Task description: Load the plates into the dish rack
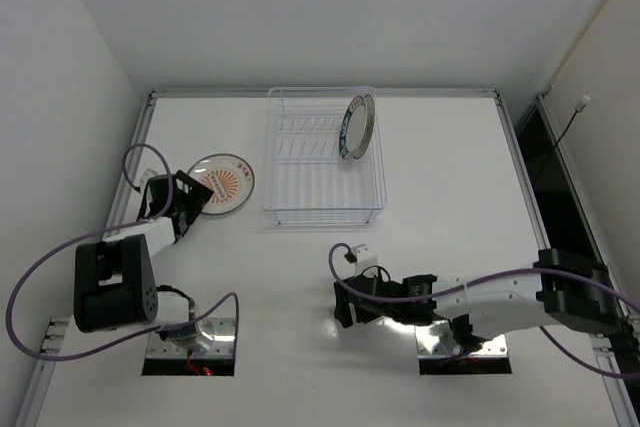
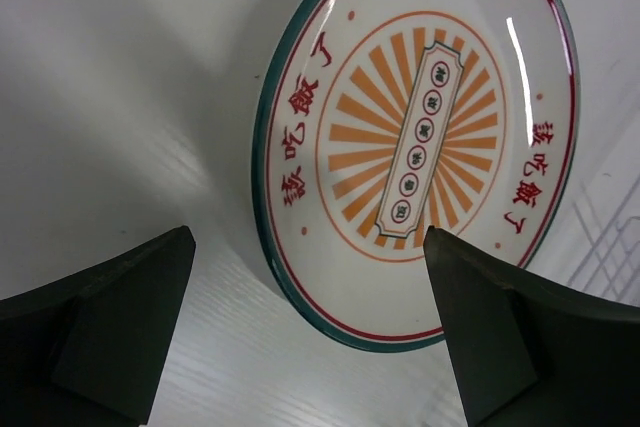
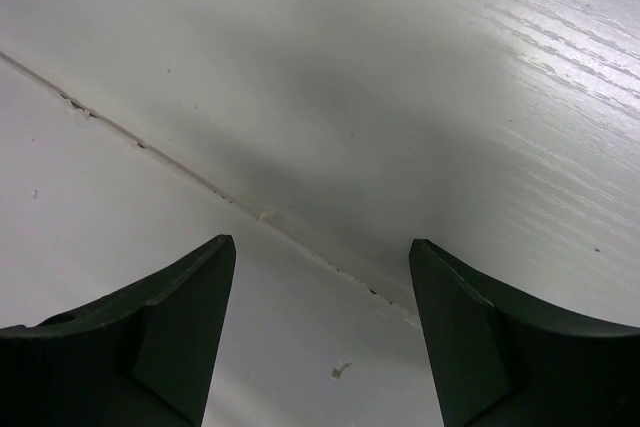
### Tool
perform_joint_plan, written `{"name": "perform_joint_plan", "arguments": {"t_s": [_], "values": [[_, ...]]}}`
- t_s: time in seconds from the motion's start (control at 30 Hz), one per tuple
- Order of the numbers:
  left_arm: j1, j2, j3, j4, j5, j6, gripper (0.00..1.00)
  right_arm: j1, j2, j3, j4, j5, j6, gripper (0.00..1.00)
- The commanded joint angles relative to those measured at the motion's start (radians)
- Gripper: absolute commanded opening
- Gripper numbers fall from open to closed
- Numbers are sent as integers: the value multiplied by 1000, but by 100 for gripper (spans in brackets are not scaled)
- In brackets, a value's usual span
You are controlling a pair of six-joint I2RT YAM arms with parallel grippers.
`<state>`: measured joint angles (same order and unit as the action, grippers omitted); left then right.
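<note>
Left gripper (image 1: 188, 201) open at the orange-sunburst round plate (image 1: 222, 183); right gripper (image 1: 343, 311) open over the bare white table (image 1: 450, 197).
The top view shows the clear wire-slotted dish rack (image 1: 272, 209), at 3 o'clock from that plate, with a teal-rimmed white plate (image 1: 357, 127) on edge at its far right. The left wrist view adds the red characters; the plate sits at 1 o'clock from the spread fingers (image 2: 120, 317), ungripped.

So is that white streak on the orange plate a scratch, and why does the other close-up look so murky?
Left wrist view: likely glare, a light reflected off the glossy orange plate; right wrist view: a broad soft shadow falls across the white table, bright only at upper right.
</note>
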<state>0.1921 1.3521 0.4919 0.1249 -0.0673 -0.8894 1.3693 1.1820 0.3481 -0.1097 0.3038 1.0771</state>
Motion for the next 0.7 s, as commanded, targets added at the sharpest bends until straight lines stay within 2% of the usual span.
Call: {"name": "perform_joint_plan", "arguments": {"t_s": [0.0,0.13,0.23,0.27,0.3,0.33,0.37,0.4,0.47,0.6,0.67], "values": [[44,33,-16,133,124,-51,97,19,38,12,15,26,56,68],[101,133,-16,173,217,-63,85,19,-47,-53,5,49,92,68],[135,218,-6,212,299,-53,70,19,-192,-141,-4,72,155,69],[153,243,5,226,325,-52,58,19,-240,-168,-16,83,174,69],[162,267,5,243,384,-52,50,19,-290,-222,-16,83,214,71],[162,319,5,277,420,-52,40,19,-399,-248,-31,93,233,71],[190,343,14,294,458,-52,23,19,-454,-274,-42,93,250,71],[190,363,14,311,522,-52,16,8,-511,-314,-77,103,280,72],[202,387,24,325,554,-43,2,8,-669,-357,-119,115,305,72],[202,337,24,305,522,-33,0,8,-824,-400,-188,136,328,73],[202,274,24,274,486,-42,0,8,-834,-400,-188,136,328,73]]}}
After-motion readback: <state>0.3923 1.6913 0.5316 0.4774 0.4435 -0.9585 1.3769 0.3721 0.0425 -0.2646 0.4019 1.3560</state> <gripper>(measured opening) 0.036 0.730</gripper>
